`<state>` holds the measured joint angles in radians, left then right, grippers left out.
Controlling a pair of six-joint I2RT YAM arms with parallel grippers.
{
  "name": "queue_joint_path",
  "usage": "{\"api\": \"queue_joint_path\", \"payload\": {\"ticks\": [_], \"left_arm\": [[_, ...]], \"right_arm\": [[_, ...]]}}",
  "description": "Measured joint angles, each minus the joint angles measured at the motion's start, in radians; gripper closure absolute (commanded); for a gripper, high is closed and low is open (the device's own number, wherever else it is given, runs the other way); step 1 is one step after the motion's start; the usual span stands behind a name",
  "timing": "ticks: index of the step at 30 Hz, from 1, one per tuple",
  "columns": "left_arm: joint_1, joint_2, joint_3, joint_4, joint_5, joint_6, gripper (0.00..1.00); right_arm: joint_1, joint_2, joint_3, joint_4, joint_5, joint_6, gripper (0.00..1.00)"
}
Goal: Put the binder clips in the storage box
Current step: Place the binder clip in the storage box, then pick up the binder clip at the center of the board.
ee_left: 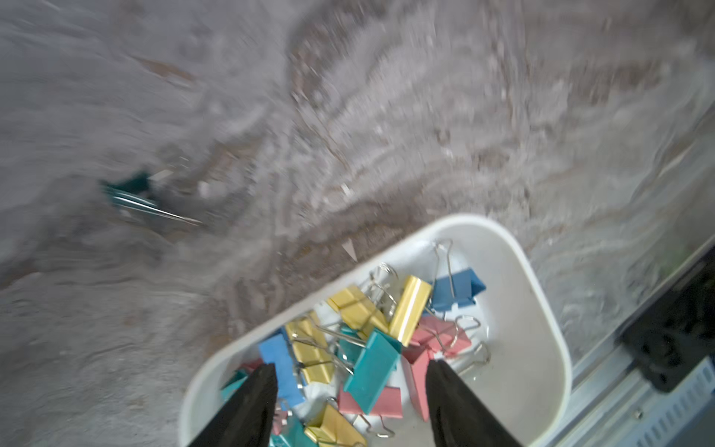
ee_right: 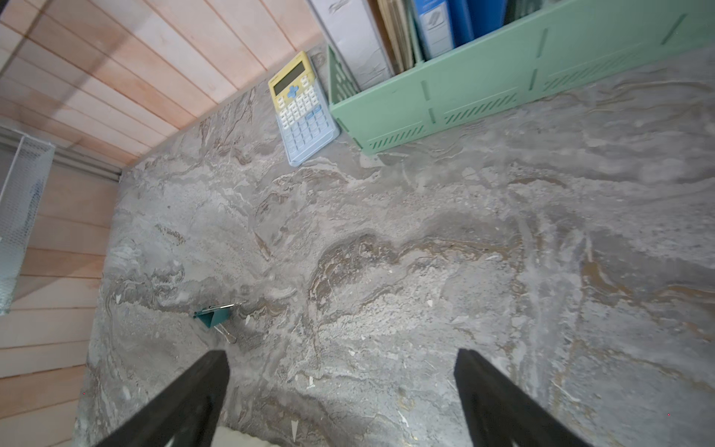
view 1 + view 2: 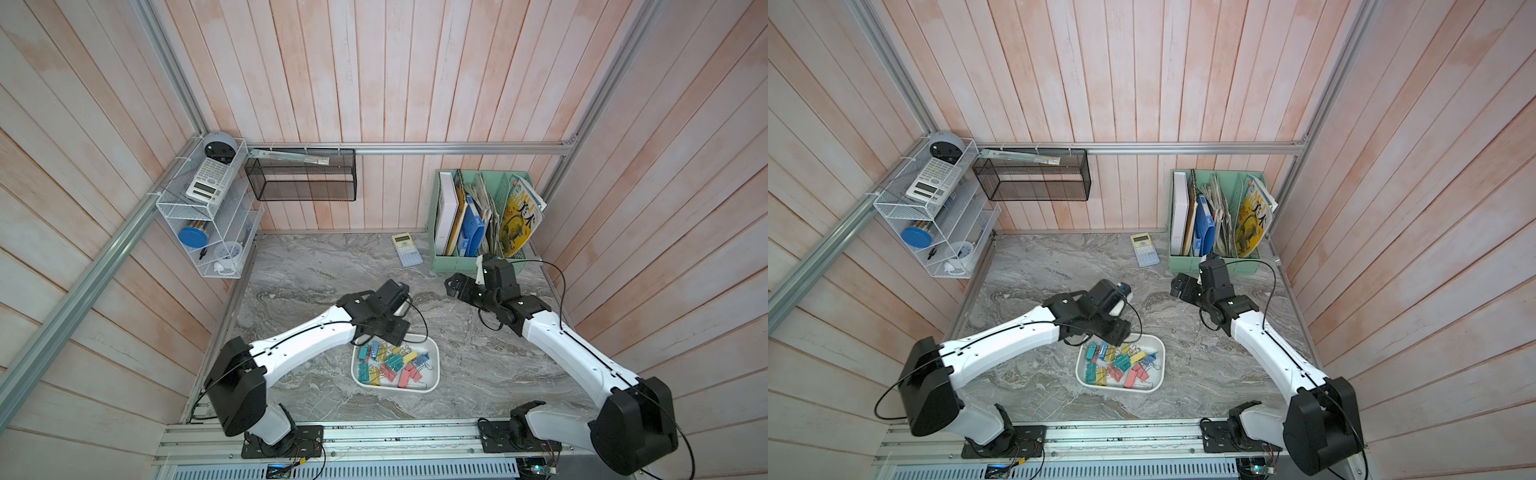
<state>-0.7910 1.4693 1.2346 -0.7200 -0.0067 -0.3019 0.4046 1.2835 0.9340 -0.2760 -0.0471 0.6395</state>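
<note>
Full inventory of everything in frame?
table: one, grey marble
storage box: one, white, on table, front centre
binder clips: about fifteen, teal/pink/yellow/blue, in storage box
stray clip: one, teal, on table outside box
file holder: one, mint green, back of table
calculator: one, yellow-blue, on table beside file holder
mesh basket: one, black, back wall
wire rack: one, white, side wall
left gripper: open, above storage box
right gripper: open, over bare table

Left arm (image 3: 299, 340) and right arm (image 3: 577, 349): white moulded links, dark screws, black joint housings, thin black cable along each. Left gripper (image 1: 350, 363) and right gripper (image 2: 340, 351): black tapered fingers.
</note>
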Motion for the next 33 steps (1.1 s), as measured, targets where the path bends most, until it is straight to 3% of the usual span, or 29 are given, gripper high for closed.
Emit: {"api": "queue_joint_path", "payload": {"ticks": [2,6,8,13,16,20,28,30,33], "left_arm": [[0.136,-0.113,-0.027,0.074,-0.001,-0.052,0.0],[0.426,-0.303,-0.123,0.203,-0.004,-0.205,0.0],[0.497,-0.353,-0.164,0.219,-0.002,-0.259,0.0],[0.515,-0.414,-0.22,0.193,0.035,-0.32,0.0],[0.515,-0.446,-0.237,0.153,0.069,-0.319,0.0],[0.515,-0.517,-0.273,0.098,0.101,-0.303,0.0],[0.515,-0.628,-0.346,0.031,0.134,-0.281,0.0],[0.515,-0.621,-0.35,0.026,0.146,-0.278,0.0],[0.515,-0.608,-0.35,0.026,0.164,-0.272,0.0]], "right_arm": [[0.058,0.068,0.056,0.0,0.005,-0.014,0.02],[0.186,0.267,0.238,-0.013,0.0,-0.012,0.02],[0.237,0.368,0.326,-0.015,-0.014,0.008,0.02],[0.336,0.626,0.525,-0.044,-0.083,0.062,0.03],[0.346,0.718,0.554,-0.052,-0.129,0.092,0.05],[0.336,0.766,0.529,-0.035,-0.168,0.183,0.09],[0.354,0.782,0.5,0.072,-0.172,0.436,0.06],[0.356,0.79,0.5,0.111,-0.172,0.488,0.11],[0.357,0.821,0.512,0.171,-0.172,0.549,0.3]]}}
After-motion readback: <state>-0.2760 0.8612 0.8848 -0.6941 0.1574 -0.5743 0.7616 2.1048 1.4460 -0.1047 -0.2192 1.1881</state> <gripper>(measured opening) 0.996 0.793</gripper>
